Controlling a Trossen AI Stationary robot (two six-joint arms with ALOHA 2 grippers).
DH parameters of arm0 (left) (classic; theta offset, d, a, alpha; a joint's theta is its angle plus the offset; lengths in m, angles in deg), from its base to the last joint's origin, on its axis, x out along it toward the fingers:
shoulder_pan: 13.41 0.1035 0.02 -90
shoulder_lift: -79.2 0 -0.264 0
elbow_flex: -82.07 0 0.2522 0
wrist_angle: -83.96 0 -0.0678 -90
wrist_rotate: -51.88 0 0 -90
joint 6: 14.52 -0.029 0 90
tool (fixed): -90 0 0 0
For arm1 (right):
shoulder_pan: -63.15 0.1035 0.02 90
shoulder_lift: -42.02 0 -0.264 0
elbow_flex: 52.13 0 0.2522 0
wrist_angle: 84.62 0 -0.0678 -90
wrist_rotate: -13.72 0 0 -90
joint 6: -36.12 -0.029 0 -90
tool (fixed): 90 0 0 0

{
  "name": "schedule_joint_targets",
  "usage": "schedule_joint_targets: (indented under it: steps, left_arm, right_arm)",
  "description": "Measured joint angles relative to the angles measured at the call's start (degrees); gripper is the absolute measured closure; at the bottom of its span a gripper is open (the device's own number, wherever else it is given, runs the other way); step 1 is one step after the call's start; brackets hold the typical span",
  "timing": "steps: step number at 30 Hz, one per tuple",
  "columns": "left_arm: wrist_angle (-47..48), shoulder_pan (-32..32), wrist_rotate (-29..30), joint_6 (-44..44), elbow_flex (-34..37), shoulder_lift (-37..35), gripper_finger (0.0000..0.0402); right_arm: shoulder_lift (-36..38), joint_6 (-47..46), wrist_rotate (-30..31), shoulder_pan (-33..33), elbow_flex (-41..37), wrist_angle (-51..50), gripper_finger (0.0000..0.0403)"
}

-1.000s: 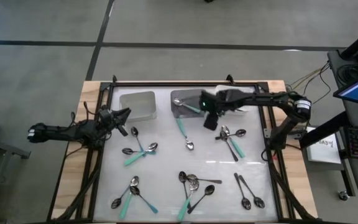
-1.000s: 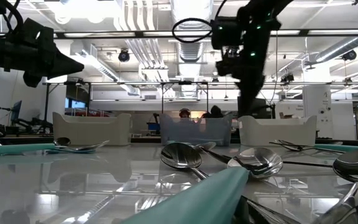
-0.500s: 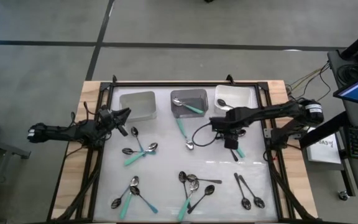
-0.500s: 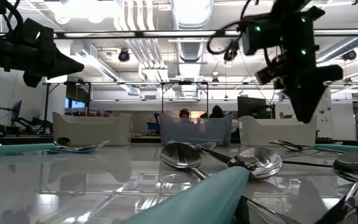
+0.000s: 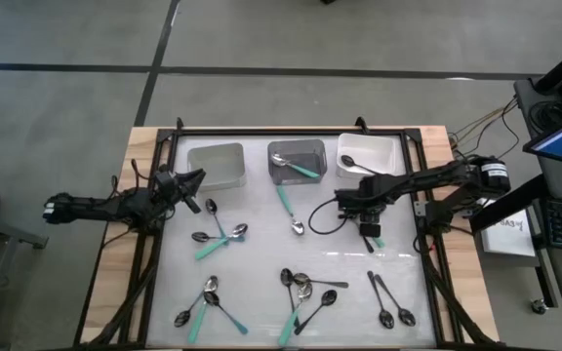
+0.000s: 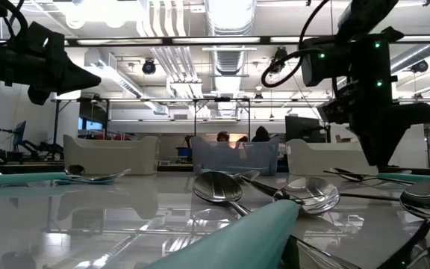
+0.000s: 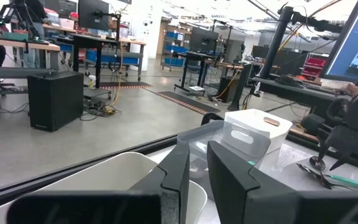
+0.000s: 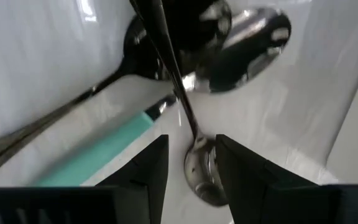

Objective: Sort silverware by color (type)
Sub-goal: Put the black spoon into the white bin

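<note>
**Right gripper poised over spoon cluster beside white bin**

While the left gripper [image 5: 188, 185] waits just beside the cream bin [image 5: 217, 166], fingers a narrow gap apart and holding nothing, the right gripper [image 5: 370, 227] hangs low over a small cluster of spoons just in front of the white bin [image 5: 379, 154]. Its fingers [image 8: 146, 163] stand apart and empty, straddling a small silver spoon [image 8: 199, 168] in the right wrist view.

Judged step: picking one spoon from this cluster. To do it well, the fingers should close across the thin handle, not the bowl, and take one piece only, since a teal-handled spoon [image 8: 98, 154] and a black spoon [image 8: 143, 59] lie just beside it and partly cross. A clean vertical descent should avoid dragging neighbours.

Orientation: in the high view two of the cluster's handles [image 5: 368, 234] run away from the white bin toward the table's front edge, bowls nearest the bin; the third handle points left, across them.

Remaining silverware lies scattered well in front of the three bins; the grey middle bin [image 5: 283, 172] holds a teal-handled piece, the white bin one spoon
</note>
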Motion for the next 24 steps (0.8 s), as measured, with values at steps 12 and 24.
schedule_joint_targets:
  steps: [12,24]
  left_arm:
    - [0.03,-0.02,0.00,0.01,0.02,-0.02,0.0361]
    - [0.02,0.00,0.00,0.01,0.00,-0.02,0.0361]
  right_arm:
    - [-0.42,4.34,1.32,-1.64,-2.21,5.79,0.0280]
    - [-0.64,8.20,1.53,-1.62,-4.78,6.34,0.0280]
